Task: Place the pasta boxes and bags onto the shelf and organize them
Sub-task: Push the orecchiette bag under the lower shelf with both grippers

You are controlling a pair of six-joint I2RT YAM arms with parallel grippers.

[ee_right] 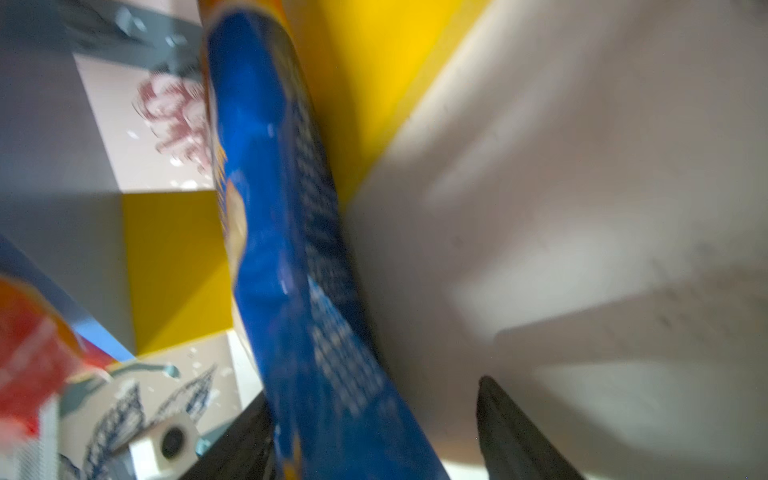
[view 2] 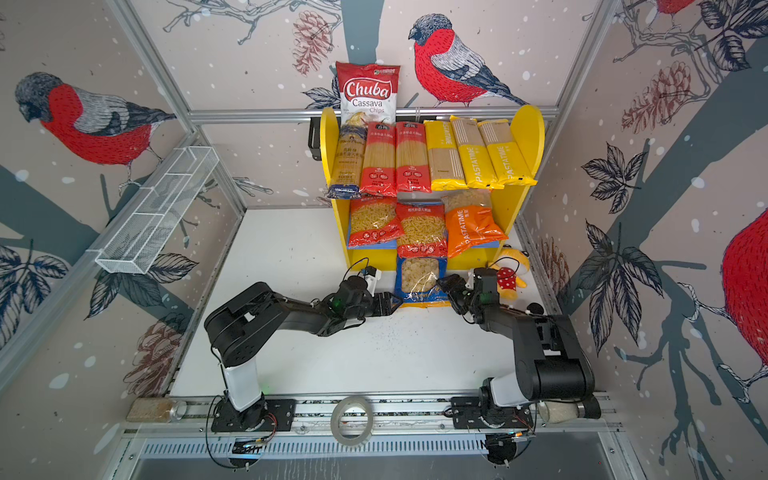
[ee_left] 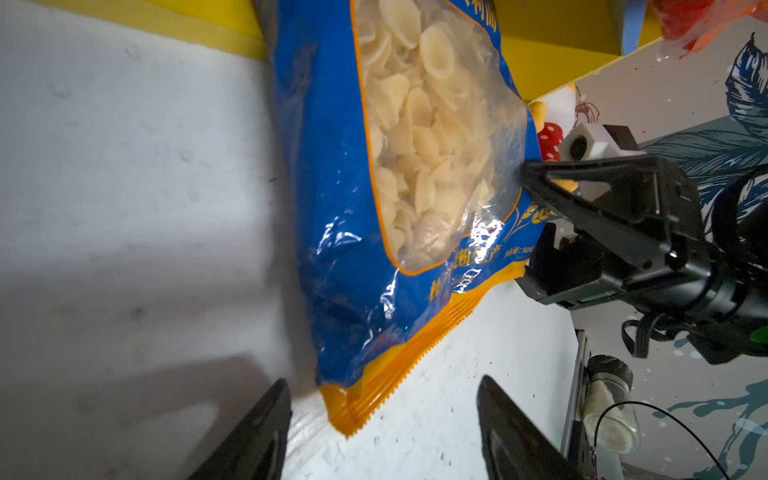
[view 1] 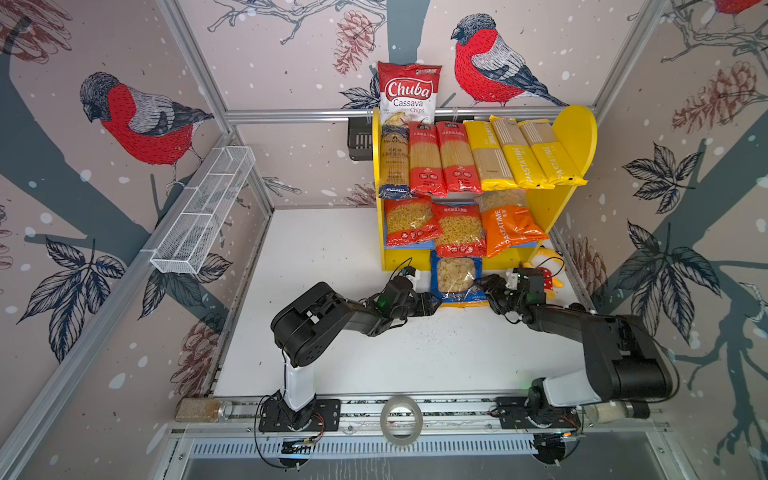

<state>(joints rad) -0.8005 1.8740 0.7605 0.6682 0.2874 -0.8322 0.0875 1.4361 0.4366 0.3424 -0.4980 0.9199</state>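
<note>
Blue-and-yellow pasta bag (view 1: pixel 457 277) stands on the table (view 1: pixel 332 291) at lower centre of both top views. It leans on the front foot of the shelf (view 1: pixel 575 124) and is not on either level.

Left gripper (view 1: pixel 433 302) sits at the bag's lower left corner, jaws spread, holding nothing. Right gripper (view 1: pixel 483 286) flanks the bag's right edge. In the right wrist view its jaws stand apart with the edge loose between them, no pinch.

Risks, as we judge them:
- Unsupported, the bag may slump forward off the shelf foot.
- A grip on the thin seam alone could let the heavy contents swing or slip.
- Just above, a red bag (view 1: pixel 459 230) overhangs the front of the crowded shelf, and a rising bag could knock it off.
- The plush toy (view 1: pixel 549 270) lies close behind the right wrist and could be dragged.
</note>
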